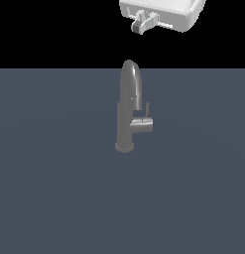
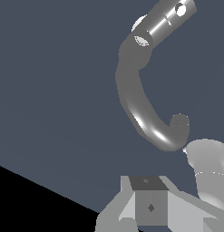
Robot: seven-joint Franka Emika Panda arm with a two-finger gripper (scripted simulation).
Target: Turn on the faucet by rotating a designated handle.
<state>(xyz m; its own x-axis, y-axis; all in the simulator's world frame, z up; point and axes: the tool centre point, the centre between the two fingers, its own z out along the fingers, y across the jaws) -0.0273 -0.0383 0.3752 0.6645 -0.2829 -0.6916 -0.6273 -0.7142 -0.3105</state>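
Overhead, jaws clear of faucet

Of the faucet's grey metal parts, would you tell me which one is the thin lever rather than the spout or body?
It is the handle, the thin short rod rising from the end of the side stub on the exterior view's right; the spout is thick and arched.

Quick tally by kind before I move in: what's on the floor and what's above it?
Faucets: 1, the grey faucet, with one handle on its side stub
Grippers: 1, the gripper, above the faucet
Loose objects: 0
Total: 2
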